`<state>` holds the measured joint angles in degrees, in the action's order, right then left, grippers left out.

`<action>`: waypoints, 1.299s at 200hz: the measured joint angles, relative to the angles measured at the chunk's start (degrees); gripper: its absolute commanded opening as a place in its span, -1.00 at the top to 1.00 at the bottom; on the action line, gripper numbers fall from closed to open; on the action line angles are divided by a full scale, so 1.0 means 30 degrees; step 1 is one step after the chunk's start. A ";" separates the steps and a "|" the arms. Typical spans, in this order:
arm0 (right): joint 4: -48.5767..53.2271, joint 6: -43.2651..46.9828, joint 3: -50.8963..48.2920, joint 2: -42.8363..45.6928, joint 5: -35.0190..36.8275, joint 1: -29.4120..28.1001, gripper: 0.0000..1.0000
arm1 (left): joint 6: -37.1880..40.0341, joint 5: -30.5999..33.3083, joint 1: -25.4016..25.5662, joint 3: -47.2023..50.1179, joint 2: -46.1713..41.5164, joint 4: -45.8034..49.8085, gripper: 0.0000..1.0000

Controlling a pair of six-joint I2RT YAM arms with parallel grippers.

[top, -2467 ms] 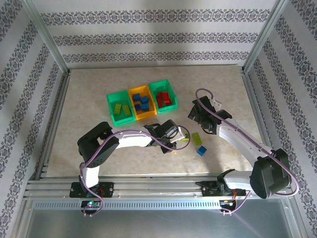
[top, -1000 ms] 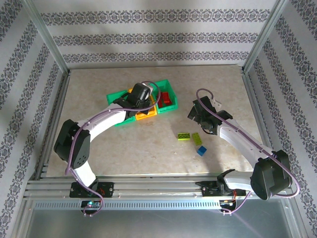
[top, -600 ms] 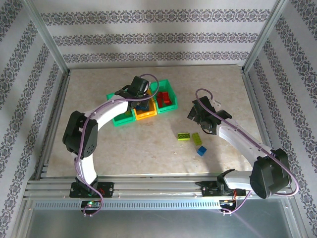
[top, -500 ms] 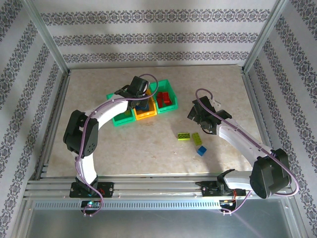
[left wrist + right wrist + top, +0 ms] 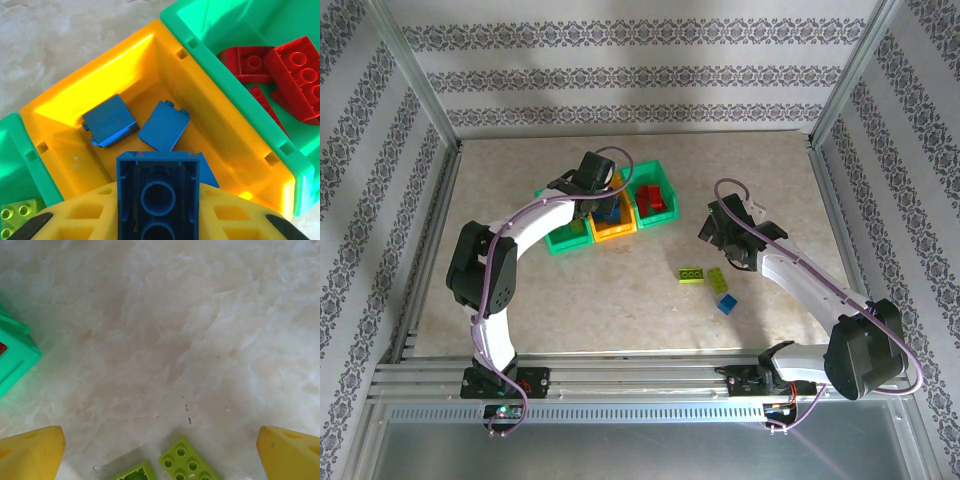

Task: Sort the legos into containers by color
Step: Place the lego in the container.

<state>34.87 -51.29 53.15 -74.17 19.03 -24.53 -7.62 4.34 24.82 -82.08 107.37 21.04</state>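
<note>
Nearest, one blue brick point(image 5: 726, 304) and two yellow-green bricks point(image 5: 692, 274) lie loose on the table point(image 5: 620, 300), the right gripper point(image 5: 161, 450) hanging wide open over them, unmoved. Farther back, the left gripper point(image 5: 159, 215) has swung away from that patch and is clamped on a blue lego point(image 5: 159, 190) above the orange-yellow bin point(image 5: 125, 55) holding the blues; letting go looks next.

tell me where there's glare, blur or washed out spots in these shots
Left wrist: strong glare on the orange bin's inner wall, while the held blue brick looks sharp. Right wrist: the pale table washes out toward the top, the fingertips are slightly soft and the green brick is crisp. Top external: even light, only faint shadows under the arms.
</note>
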 measured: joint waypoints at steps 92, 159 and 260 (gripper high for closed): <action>0.0000 0.0000 0.0000 -0.0080 0.0000 0.0000 -0.96 | -0.0146 -0.0459 -0.0066 -0.0226 0.0838 0.0007 -0.09; 0.0015 -0.0007 -0.0007 -0.0073 0.0000 0.0000 -0.97 | -0.0532 -0.1625 -0.0066 0.0138 -0.0233 -0.0051 -0.38; 0.0160 0.0000 -0.0022 0.0270 0.0007 0.0525 -0.97 | 0.0095 -0.5763 0.2353 0.4306 -0.3439 -0.2586 -0.46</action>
<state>35.35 -51.29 53.08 -73.36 19.05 -22.96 -7.33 -12.95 31.88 -69.17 97.06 13.28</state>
